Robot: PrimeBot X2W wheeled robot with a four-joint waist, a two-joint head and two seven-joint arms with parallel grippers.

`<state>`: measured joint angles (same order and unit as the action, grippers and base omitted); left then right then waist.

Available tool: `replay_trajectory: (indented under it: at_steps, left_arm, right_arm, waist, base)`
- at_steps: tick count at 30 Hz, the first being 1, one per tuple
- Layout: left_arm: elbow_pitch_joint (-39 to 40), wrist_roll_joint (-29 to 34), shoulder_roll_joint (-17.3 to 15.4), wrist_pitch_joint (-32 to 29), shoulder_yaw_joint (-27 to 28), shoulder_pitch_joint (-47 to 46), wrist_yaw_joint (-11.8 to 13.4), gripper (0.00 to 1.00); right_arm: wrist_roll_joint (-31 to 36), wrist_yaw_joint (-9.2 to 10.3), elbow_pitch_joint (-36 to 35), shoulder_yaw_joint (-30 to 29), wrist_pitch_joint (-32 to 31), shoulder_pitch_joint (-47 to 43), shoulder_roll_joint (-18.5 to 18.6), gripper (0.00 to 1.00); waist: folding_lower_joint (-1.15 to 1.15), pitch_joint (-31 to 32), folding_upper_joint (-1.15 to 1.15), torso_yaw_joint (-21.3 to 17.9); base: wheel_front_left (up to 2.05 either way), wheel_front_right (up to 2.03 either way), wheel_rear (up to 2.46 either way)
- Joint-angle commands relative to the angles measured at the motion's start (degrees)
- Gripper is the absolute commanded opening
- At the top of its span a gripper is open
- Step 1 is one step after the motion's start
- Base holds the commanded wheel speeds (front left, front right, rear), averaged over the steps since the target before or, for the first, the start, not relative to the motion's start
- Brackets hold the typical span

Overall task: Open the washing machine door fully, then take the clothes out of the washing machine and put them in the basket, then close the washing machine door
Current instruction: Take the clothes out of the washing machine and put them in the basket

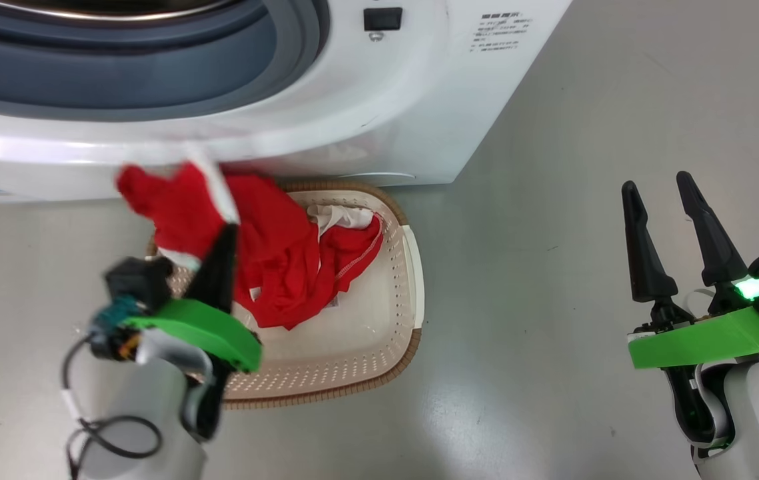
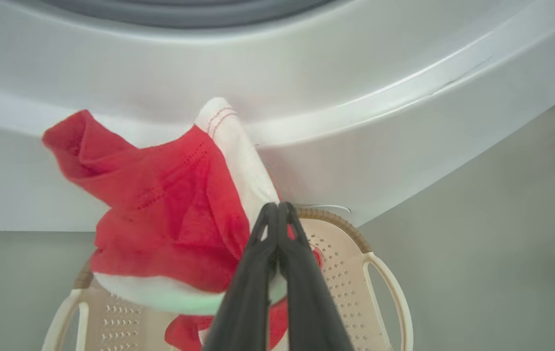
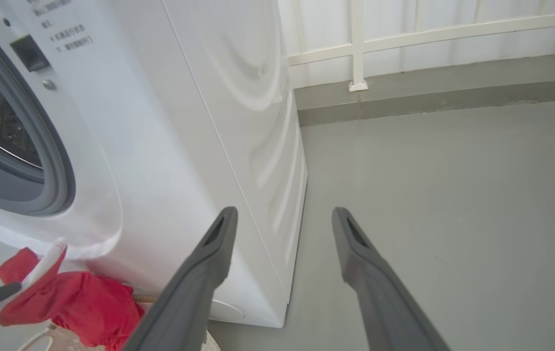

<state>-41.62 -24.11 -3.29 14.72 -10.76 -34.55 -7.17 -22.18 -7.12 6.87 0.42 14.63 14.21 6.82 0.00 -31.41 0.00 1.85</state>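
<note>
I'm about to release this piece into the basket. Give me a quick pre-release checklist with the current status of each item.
1. Left end effector shut on the red garment: ok.
2. Red garment above the basket: ok, near its rear left corner.
3. Free room in the basket beside the clothes lying in it: ok.
4. Right end effector open, off to the side: ok.
5. Washing machine emptied: cannot tell.
</note>
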Motion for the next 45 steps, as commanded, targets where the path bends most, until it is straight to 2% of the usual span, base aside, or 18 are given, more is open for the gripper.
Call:
replay_trajectory:
  at_steps: [1,12,16,19,22,30,33,34,35,36,37,38,45]
  left_arm:
    - [-0.6,-1.1,-1.0,0.3,-0.2,1.5,-0.3,0.00]
    - [-13.3,-6.2,0.0,0.3,-8.0,-2.8,-0.3,0.00]
    - [-16.7,-8.3,0.2,0.3,-12.6,-4.7,-0.3,0.00]
    - [-18.0,-11.4,0.3,-0.2,-18.1,-5.4,-0.3,0.00]
    - [-18.7,-15.0,0.4,-0.1,-21.2,-6.5,-0.3,0.00]
    - [-19.6,-18.7,-1.3,0.3,-22.9,-9.4,-0.3,0.01]
    - [-18.4,-18.2,-2.0,0.3,-21.5,-9.3,-0.3,0.42]
    - [-18.1,-17.8,-2.2,0.3,-21.0,-9.2,-0.3,0.49]
    - [-17.8,-17.5,-2.3,0.3,-20.3,-9.0,-0.3,0.72]
    - [-17.5,-17.1,-2.4,0.3,-19.7,-8.8,-0.3,0.86]
    - [-17.2,-16.7,-2.4,0.3,-19.1,-8.5,-0.3,0.95]
    - [-16.8,-16.3,-2.4,0.3,-18.4,-8.3,-0.3,1.00]
    - [-15.6,-14.1,-2.2,0.3,-14.9,-6.3,-0.3,1.00]
  right_arm:
    - [-0.3,-0.36,-1.5,0.9,0.4,-0.7,0.1,1.00]
    - [-0.5,-0.36,-1.7,1.5,0.4,1.0,-0.1,1.00]
    - [-0.6,-0.36,-1.8,1.5,0.4,1.5,-0.4,1.00]
    - [-0.6,-0.36,-1.8,1.5,0.4,2.0,-0.6,1.00]
    - [-0.6,-0.36,-1.8,1.5,0.4,2.3,-0.8,1.00]
    - [-0.5,-0.36,-1.9,1.2,0.4,2.3,-0.9,1.00]
    - [-0.4,-0.36,-1.7,1.2,0.4,2.3,-0.9,1.00]
    - [-0.4,-0.36,-1.6,1.2,0.4,2.3,-0.9,1.00]
    - [-0.4,-0.36,-1.6,1.3,0.4,2.2,-0.9,1.00]
    - [-0.4,-0.36,-1.5,1.4,0.4,2.2,-0.9,1.00]
    - [-0.4,-0.36,-1.4,1.4,0.4,2.1,-0.8,1.00]
    - [-0.4,-0.36,-1.4,1.5,0.4,2.1,-0.8,1.00]
    - [-0.5,-0.36,-0.8,1.8,0.4,1.4,-0.6,1.00]
  waist:
    - [0.00,-0.3,0.00,0.1]
    - [0.00,-3.2,0.00,-1.6]
    - [0.00,-4.5,0.00,-2.4]
    - [0.00,-5.1,0.00,-2.9]
    - [0.00,-5.5,0.00,-3.2]
    - [0.00,-5.8,0.00,-3.0]
    - [0.00,-5.5,0.00,-2.7]
    - [0.00,-5.4,0.00,-2.6]
    - [0.00,-5.3,0.00,-2.6]
    - [0.00,-5.1,0.00,-2.5]
    - [0.00,-4.9,0.00,-2.5]
    - [0.00,-4.7,0.00,-2.4]
    - [0.00,-2.6,0.00,-2.2]
  base:
    - [0.00,0.00,0.00]
    - [0.00,0.00,0.00]
    - [0.00,0.00,0.00]
    - [0.00,0.00,0.00]
    - [0.00,0.00,0.00]
    - [0.00,0.00,0.00]
    - [0.00,0.00,0.00]
    - [0.00,0.00,0.00]
    - [0.00,0.00,0.00]
    - [0.00,0.00,0.00]
    - [0.00,0.00,0.00]
    - [0.00,0.00,0.00]
    - [0.00,0.00,0.00]
